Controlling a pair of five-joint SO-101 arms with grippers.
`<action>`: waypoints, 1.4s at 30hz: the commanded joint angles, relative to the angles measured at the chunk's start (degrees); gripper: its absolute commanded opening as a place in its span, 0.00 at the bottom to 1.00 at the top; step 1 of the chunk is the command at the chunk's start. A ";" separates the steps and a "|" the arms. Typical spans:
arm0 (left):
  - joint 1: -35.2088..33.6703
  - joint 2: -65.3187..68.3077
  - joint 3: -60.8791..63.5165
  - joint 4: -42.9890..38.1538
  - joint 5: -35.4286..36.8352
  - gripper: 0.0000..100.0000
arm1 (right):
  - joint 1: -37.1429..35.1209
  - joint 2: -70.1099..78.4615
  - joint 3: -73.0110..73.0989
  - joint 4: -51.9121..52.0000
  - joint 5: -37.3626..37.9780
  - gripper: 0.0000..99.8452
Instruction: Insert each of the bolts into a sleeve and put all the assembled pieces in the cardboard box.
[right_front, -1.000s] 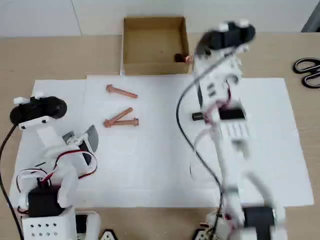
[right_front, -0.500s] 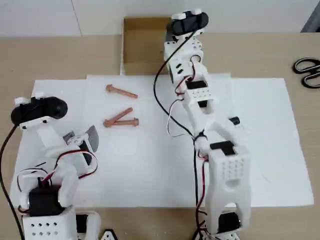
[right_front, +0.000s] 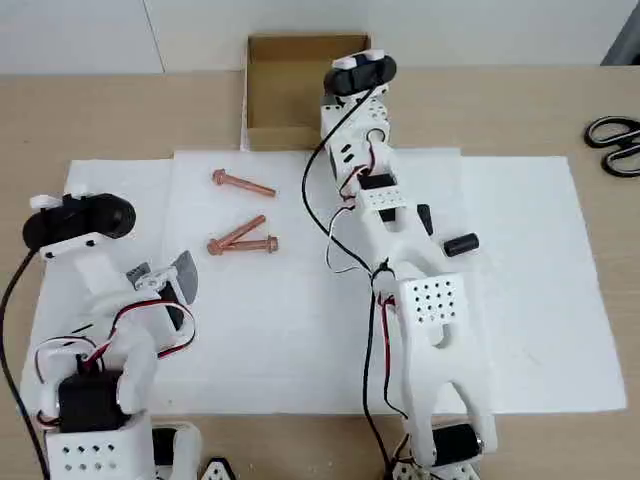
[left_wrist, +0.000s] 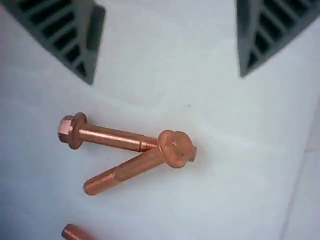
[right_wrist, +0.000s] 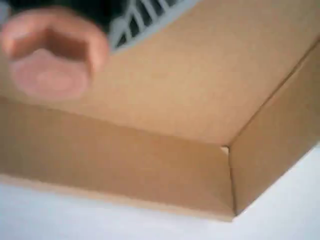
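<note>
The cardboard box stands at the back of the table. My right gripper hangs over the box's right side. In the right wrist view a copper bolt head with a dark sleeve behind it sits by a grey finger, above the box floor. Three loose copper bolts lie on the white paper: one alone and two crossed. The crossed pair lies just ahead of my left gripper, which is open and empty. Two black sleeves lie beside the right arm.
White paper covers the middle of the wooden table. Scissors lie at the far right edge. The right arm stretches across the paper toward the box. The tip of the lone bolt shows in the left wrist view.
The right arm swung left from beyond the box's right wall to over the box, carrying the bolt and sleeve. The left arm has not moved.
</note>
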 joint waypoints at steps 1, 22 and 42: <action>0.00 -0.53 -0.13 -0.18 0.09 0.18 | -0.57 -0.57 -3.96 -1.19 0.88 0.01; 0.00 -0.44 -0.13 -0.18 0.00 0.18 | -1.01 -0.13 -18.29 13.58 0.88 0.15; -0.09 -0.44 1.27 -1.41 0.00 0.18 | 7.16 -14.73 -54.95 62.11 0.88 0.15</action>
